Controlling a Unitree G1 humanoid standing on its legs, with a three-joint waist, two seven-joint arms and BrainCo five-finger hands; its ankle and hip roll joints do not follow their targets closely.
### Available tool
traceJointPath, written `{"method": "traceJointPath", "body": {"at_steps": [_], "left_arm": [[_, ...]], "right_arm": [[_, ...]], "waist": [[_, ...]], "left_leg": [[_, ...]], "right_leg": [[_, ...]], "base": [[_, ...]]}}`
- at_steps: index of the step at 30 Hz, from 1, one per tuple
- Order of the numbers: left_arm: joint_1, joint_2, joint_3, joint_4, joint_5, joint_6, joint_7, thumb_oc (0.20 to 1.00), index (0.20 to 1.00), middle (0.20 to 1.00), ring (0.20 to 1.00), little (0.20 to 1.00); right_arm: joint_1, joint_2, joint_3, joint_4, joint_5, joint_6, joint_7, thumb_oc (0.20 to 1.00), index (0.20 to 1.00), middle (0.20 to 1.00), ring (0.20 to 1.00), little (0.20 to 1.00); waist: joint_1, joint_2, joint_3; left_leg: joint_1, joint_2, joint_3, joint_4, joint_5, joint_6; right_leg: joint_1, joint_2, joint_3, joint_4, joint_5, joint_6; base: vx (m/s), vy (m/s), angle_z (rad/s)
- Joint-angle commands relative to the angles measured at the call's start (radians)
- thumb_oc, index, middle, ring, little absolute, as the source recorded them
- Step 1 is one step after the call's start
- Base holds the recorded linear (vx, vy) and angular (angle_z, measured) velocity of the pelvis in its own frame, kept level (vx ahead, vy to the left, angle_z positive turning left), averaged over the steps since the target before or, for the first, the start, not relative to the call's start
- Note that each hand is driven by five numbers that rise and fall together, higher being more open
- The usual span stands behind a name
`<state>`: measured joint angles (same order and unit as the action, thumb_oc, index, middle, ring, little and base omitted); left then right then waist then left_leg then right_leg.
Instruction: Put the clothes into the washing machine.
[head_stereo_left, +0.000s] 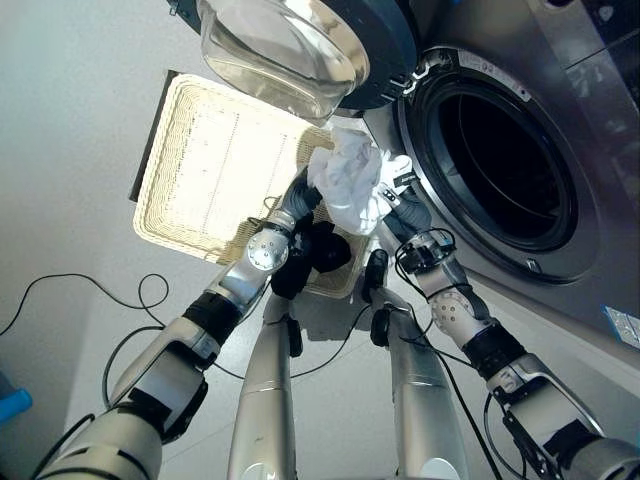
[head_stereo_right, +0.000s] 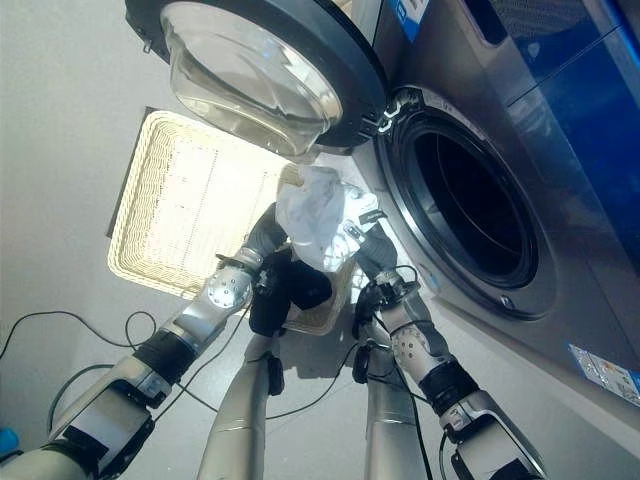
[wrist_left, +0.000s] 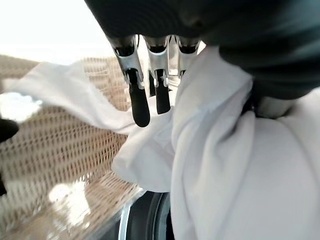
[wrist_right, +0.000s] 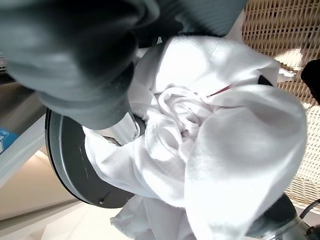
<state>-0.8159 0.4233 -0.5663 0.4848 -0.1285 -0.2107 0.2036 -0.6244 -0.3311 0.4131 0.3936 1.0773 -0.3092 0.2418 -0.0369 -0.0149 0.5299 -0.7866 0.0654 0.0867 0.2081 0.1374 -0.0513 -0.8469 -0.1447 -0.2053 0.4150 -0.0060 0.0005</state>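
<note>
A bundle of white cloth (head_stereo_left: 352, 182) hangs between my two hands, above the near corner of the wicker basket (head_stereo_left: 200, 170) and just left of the washing machine's open drum (head_stereo_left: 505, 170). My left hand (head_stereo_left: 300, 198) presses on the bundle from the left. In the left wrist view its fingers (wrist_left: 140, 100) stand straight against the white cloth (wrist_left: 220, 150). My right hand (head_stereo_left: 402, 192) is on the bundle's right side, and in the right wrist view its fingers are buried in the white cloth (wrist_right: 210, 145). A black garment (head_stereo_left: 322, 250) lies at the basket's near edge.
The machine's round glass door (head_stereo_left: 290, 45) stands swung open above the basket and the hands. The grey front panel of the machine (head_stereo_left: 560, 300) runs along the right. Bare floor (head_stereo_left: 70, 150) lies left of the basket.
</note>
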Motion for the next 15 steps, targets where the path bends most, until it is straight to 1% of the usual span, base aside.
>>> {"method": "traceJointPath", "body": {"at_steps": [1,5,9,11,13,14,15], "left_arm": [[-0.023,-0.06,-0.093,-0.126,0.104,-0.05,-0.013,0.2,0.2,0.2,0.2,0.2],[-0.02,-0.041,-0.087,-0.15,0.079,-0.078,-0.036,0.2,0.2,0.2,0.2,0.2],[-0.015,-0.033,-0.091,-0.172,0.066,-0.085,-0.034,0.2,0.2,0.2,0.2,0.2],[-0.012,-0.032,-0.09,-0.172,0.06,-0.092,-0.037,0.2,0.2,0.2,0.2,0.2],[-0.01,-0.035,-0.088,-0.18,0.069,-0.083,-0.038,0.2,0.2,0.2,0.2,0.2],[-0.01,-0.034,-0.089,-0.18,0.07,-0.083,-0.038,0.2,0.2,0.2,0.2,0.2],[-0.01,-0.033,-0.09,-0.182,0.071,-0.081,-0.039,0.2,0.2,0.2,0.2,0.2]], "right_arm": [[-0.083,0.049,0.045,-0.135,-0.008,0.002,0.038,0.2,0.2,0.2,0.2,0.2],[-0.081,0.031,0.036,-0.103,0.065,0.011,0.08,0.2,0.2,0.2,0.2,0.2],[-0.071,0.031,0.027,-0.105,0.118,0.016,0.105,0.2,0.2,0.2,0.2,0.2],[-0.065,0.029,0.025,-0.103,0.12,0.028,0.103,0.2,0.2,0.2,0.2,0.2],[-0.059,0.026,0.025,-0.093,0.122,0.054,0.121,0.2,0.2,0.2,0.2,0.2],[-0.059,0.025,0.025,-0.092,0.124,0.056,0.125,0.272,0.272,0.272,0.272,0.272],[-0.056,0.022,0.025,-0.086,0.14,0.074,0.148,0.589,0.589,0.589,0.589,0.589]], "waist": [[0.013,0.018,-0.01],[0.019,0.021,-0.01],[0.022,0.02,-0.01],[0.021,0.018,-0.01],[0.02,0.018,-0.01],[0.02,0.018,-0.01],[0.021,0.018,-0.01]], "left_leg": [[-0.003,-0.061,0.081,0.016,-0.029,0.057],[0.005,-0.064,0.077,0.011,-0.03,0.057],[0.006,-0.067,0.071,0.011,-0.031,0.058],[0.005,-0.068,0.069,0.01,-0.031,0.058],[0.003,-0.067,0.069,0.009,-0.03,0.058],[0.003,-0.067,0.069,0.009,-0.03,0.058],[0.002,-0.067,0.069,0.009,-0.03,0.057]], "right_leg": [[0.024,0.04,-0.054,-0.064,0.076,0.055],[0.032,0.039,-0.057,-0.067,0.076,0.057],[0.034,0.039,-0.059,-0.063,0.074,0.058],[0.032,0.04,-0.059,-0.062,0.074,0.058],[0.029,0.039,-0.059,-0.063,0.076,0.057],[0.029,0.039,-0.059,-0.063,0.076,0.058],[0.029,0.039,-0.059,-0.065,0.076,0.058]], "base": [[0.0,0.0,0.0],[0.0,0.0,0.0],[0.0,0.0,0.0],[0.0,0.0,0.0],[0.0,0.0,0.0],[0.0,0.0,0.0],[0.0,0.0,0.0]]}}
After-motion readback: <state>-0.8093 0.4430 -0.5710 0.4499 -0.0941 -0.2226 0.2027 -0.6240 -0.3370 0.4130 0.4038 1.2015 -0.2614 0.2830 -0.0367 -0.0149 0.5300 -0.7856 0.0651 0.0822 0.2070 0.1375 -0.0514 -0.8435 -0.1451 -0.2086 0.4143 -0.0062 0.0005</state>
